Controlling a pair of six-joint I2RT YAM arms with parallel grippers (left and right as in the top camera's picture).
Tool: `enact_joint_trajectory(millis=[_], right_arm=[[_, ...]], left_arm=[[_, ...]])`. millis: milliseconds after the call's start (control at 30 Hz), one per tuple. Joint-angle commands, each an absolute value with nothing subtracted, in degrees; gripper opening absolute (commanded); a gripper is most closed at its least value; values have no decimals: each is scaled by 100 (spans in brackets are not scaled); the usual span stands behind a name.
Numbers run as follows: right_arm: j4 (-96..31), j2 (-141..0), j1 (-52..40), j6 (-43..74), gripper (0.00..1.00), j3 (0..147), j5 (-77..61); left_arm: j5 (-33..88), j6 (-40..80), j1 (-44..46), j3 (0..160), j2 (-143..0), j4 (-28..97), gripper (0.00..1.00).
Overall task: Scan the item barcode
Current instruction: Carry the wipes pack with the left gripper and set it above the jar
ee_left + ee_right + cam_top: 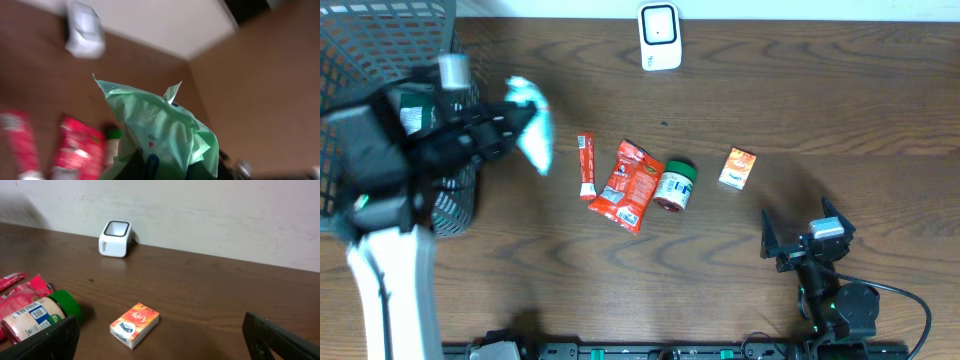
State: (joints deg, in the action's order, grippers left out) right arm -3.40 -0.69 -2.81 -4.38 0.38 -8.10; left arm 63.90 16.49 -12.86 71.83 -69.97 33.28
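Left gripper (518,120) is clamped on the pale green packet (538,142), lifted off the table just right of the basket (380,40) on the left, presumably to swing its barcode toward the scanner (660,37) at the far edge, while the right gripper (798,230) sits wide open, near right.

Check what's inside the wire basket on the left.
A dark green item shows in the wire basket. The left arm, holding the green packet, covers the rest.
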Motion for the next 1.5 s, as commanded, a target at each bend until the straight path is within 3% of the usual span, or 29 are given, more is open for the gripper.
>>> enact_joint_trajectory(millis=[0, 233, 767, 833, 900, 1167, 1233, 1267, 1333, 1367, 1467], right_arm=[[-360, -45, -217, -388, 99, 32, -801], [-360, -45, -217, -388, 99, 32, -801], [-360, -45, -217, -388, 99, 32, -801], [-360, -45, -217, -388, 99, 32, -801], [-360, -45, -217, -388, 99, 32, -801], [-360, -45, -217, -388, 99, 32, -801], [-360, -45, -217, -388, 99, 32, -801], [-360, -45, -217, -388, 99, 32, -801], [-360, -45, -217, -388, 99, 32, -801], [-360, -45, -217, -388, 99, 32, -801], [-360, -45, -217, -388, 99, 32, -801]], left_arm=[[7290, 1505, -580, 7260, -7813, 3332, 7], [7019, 1055, 399, 7260, -9454, 3162, 8], [5677, 1275, 381, 7262, -11813, 1658, 8], [5201, 1275, 381, 7262, -11891, 1658, 13], [4722, 1273, 384, 7262, -11907, 1656, 24], [4458, 1278, 327, 7363, -11819, 1546, 50], [4263, 1275, 311, 7395, -11679, 1546, 50], [4163, 1275, 311, 7397, -11581, 1546, 46], [4086, 1273, 314, 7397, -11450, 1551, 14], [4084, 1273, 314, 7397, -11393, 1549, 7], [4088, 1278, 311, 7404, -11244, 1531, 7]])
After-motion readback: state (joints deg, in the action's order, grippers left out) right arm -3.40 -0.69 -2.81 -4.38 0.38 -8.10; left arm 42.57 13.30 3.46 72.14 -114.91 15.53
